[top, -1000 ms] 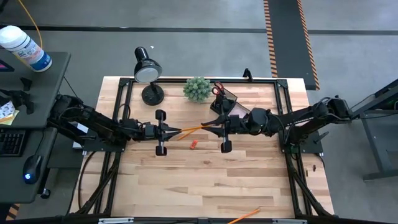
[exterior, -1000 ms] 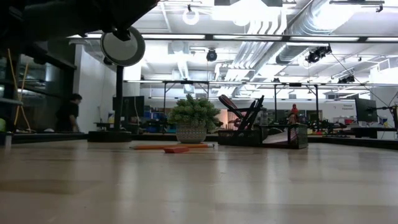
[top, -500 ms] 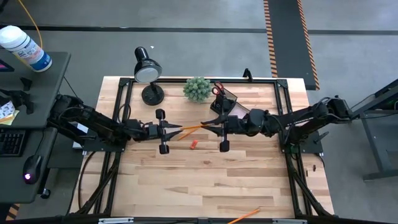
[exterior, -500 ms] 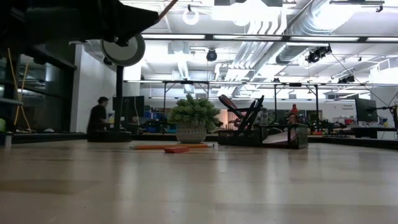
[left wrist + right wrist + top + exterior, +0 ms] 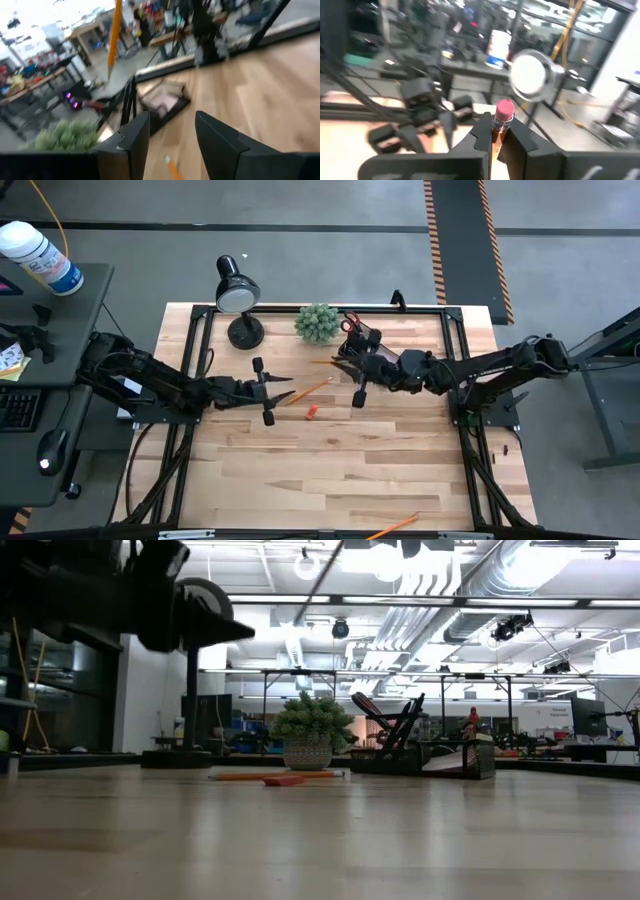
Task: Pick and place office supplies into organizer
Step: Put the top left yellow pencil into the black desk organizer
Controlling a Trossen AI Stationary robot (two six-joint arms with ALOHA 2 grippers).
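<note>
My right gripper [image 5: 341, 367] is shut on a thin orange pencil [image 5: 320, 363] with a pink eraser [image 5: 504, 109], held above the table just left of the dark organizer [image 5: 362, 340]. Red-handled scissors [image 5: 348, 326] stick up from the organizer. My left gripper [image 5: 281, 392] stands open farther left with nothing between its fingers [image 5: 132, 140]. Between the two grippers a second orange pencil [image 5: 311, 388] lies flat on the wood, with a small red piece [image 5: 310, 411] beside it. My right gripper pinches the pencil between its two fingers [image 5: 482, 131] just below the eraser end [image 5: 500, 127]. The pink eraser sticks out past the fingertips. The pencil is lifted clear of the table; the left wrist view shows its shaft and tip.
A green plant ball [image 5: 317, 323] and a black desk lamp [image 5: 238, 292] stand at the far edge, left of the organizer. Another orange pencil [image 5: 394, 527] lies at the near edge. In the low view the plant [image 5: 308, 735] and the organizer [image 5: 420, 752] stand in a row.
My left gripper has opened and let go of the pencil it shared with the right gripper. My right gripper has carried that pencil toward the far edge, closer to the organizer, turning as it went. The pencil on the table has stayed where it was.
</note>
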